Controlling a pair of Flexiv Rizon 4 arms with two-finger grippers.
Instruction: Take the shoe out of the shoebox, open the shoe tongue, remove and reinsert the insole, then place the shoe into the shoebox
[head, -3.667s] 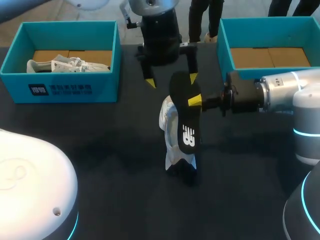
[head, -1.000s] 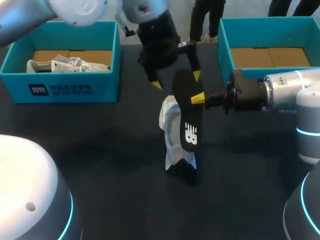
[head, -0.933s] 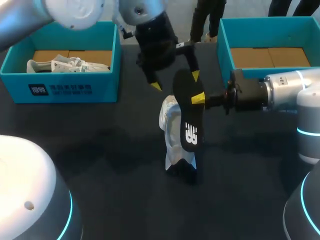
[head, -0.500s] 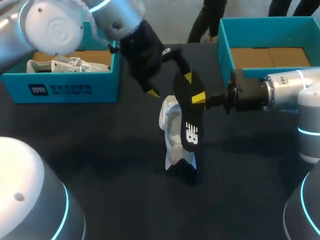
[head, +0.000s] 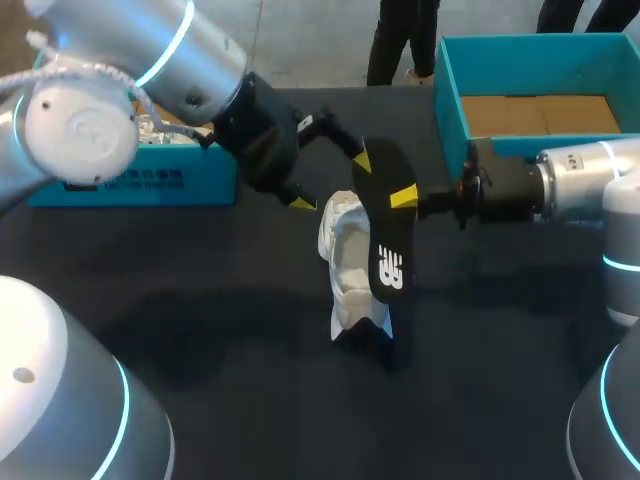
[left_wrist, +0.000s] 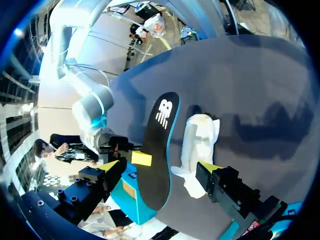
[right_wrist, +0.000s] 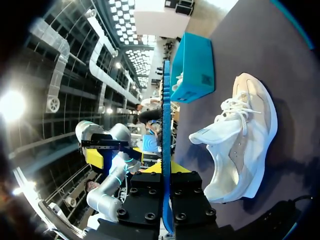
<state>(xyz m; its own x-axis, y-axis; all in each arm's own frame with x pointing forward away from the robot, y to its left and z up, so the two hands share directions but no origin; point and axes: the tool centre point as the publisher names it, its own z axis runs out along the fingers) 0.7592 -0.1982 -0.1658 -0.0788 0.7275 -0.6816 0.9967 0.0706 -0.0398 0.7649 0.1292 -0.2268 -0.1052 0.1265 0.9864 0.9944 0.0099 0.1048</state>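
At about 10 o'clock on the dark bench (head: 250, 380) stands the left teal shoebox (head: 200, 185), largely hidden behind the left arm (head: 180, 50), which comes in over it from 9 o'clock. The left claw (head: 331, 182) hangs just past the box. Its jaws are spread wide and it holds nothing. One yellow fingertip (head: 300, 204) sits off the shoe's 10 o'clock side; the other is up by the insole's far end, and I cannot tell whether it touches. The left wrist view shows both insole (left_wrist: 157, 150) and shoe (left_wrist: 200, 140) ahead of this claw (left_wrist: 160, 166), in the gap between its tips.

Near the bench's centre lies the white sneaker (head: 348, 265), out of both boxes, its length running from 12 to 6 o'clock. Over its 3 o'clock side the black insole (head: 388, 250), with a white logo and a teal edge, is held up clear of the bench, tilted, long axis roughly 12 to 6.

The right claw (head: 405, 197) is clamped on the insole's edge from 3 o'clock, on the right arm (head: 570, 185). In the right wrist view the insole (right_wrist: 166, 125) stands edge-on, pinched between that claw's (right_wrist: 166, 192) two fingers, with the sneaker (right_wrist: 240, 145) beside it and the left shoebox (right_wrist: 192, 70) beyond.

The right teal shoebox (head: 450, 95) stands at about 1 o'clock, its cardboard floor showing.
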